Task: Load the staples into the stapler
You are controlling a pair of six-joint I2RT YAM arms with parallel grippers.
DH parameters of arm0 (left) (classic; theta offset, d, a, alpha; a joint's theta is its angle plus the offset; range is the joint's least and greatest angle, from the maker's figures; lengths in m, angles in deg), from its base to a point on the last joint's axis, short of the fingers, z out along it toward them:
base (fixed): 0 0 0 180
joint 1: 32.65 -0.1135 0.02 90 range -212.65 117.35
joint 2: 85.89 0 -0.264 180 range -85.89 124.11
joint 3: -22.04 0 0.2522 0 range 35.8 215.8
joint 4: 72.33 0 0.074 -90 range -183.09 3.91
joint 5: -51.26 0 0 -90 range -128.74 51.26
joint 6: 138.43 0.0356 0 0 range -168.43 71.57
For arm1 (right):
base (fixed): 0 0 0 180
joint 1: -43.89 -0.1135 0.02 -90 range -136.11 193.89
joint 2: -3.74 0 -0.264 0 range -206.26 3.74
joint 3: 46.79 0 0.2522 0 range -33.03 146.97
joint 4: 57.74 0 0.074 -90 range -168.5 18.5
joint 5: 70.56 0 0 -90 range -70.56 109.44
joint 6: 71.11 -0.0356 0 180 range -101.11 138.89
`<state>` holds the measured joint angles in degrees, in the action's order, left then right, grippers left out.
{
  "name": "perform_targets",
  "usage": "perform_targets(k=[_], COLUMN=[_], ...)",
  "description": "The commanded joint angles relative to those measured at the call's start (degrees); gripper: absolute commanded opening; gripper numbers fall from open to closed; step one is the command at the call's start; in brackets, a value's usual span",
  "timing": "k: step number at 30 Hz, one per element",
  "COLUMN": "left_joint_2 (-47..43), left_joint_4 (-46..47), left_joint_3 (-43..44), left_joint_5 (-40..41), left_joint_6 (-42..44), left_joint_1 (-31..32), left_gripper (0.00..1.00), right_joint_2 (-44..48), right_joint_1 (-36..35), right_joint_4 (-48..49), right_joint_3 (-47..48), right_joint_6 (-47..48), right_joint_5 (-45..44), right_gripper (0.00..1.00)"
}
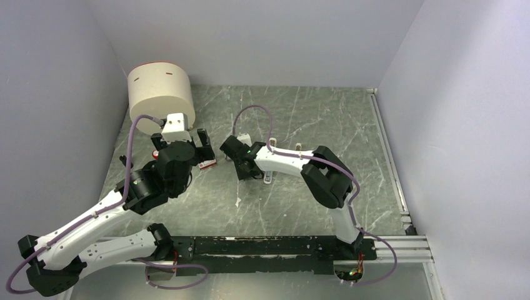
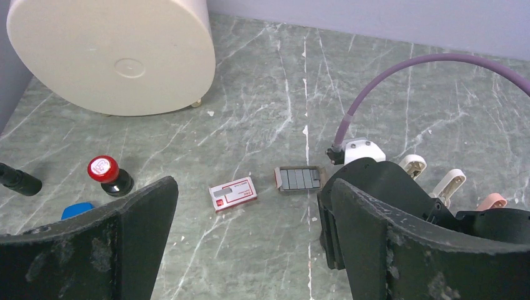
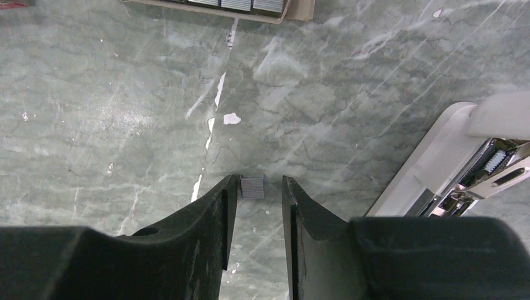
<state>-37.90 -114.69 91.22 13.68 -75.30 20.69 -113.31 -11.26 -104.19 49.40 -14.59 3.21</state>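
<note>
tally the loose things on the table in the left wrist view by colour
cream drum: 1
red-capped stamp: 1
red-and-white staple box: 1
grey staples: 1
long white piece and short white piece: 2
pink piece: 1
blue piece: 1
black piece: 1
total: 9

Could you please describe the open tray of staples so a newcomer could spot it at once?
In the left wrist view, go from the big cream drum down to the small red-and-white box. Just right of it lies the open tray of staples, the only piece showing a row of dark grey blocks in a tan frame.
</note>
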Motion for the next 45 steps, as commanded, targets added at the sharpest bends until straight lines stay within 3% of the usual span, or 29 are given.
perform_targets(k=[1, 18, 25, 32, 45], left_joint_2=[-0.9, -0.4, -0.2, 0.0, 0.3], left_joint_4=[0.5, 0.8, 0.7, 0.7, 0.8], left_joint_3=[-0.2, -0.2, -0.1, -0.2, -0.1], left_joint_5=[1.1, 0.5, 0.5, 0.3, 0.1], left_joint_6=[-0.6, -0.6, -0.6, -0.7, -0.5], left_joint_1=[-0.2, -0.2, -0.3, -0.2, -0.3], left_gripper=[0.97, 0.97, 0.97, 0.97, 0.97], right_joint_2=[-1.7, -2.2, -2.3, -1.5, 9.1], right_joint_1=[-0.2, -0.3, -0.2, -0.2, 0.4], right_joint_4=[-3.0, 1.9, 0.3, -0.3, 5.0], right_joint_3=[1.9, 0.1, 0.5, 0.2, -5.3], right_joint_6=[-2.1, -1.2, -1.9, -2.1, -2.5], right_joint_5=[-1.6, -2.3, -2.8, -3.6, -8.0], right_gripper=[0.35, 0.33, 0.24, 0.22, 0.21])
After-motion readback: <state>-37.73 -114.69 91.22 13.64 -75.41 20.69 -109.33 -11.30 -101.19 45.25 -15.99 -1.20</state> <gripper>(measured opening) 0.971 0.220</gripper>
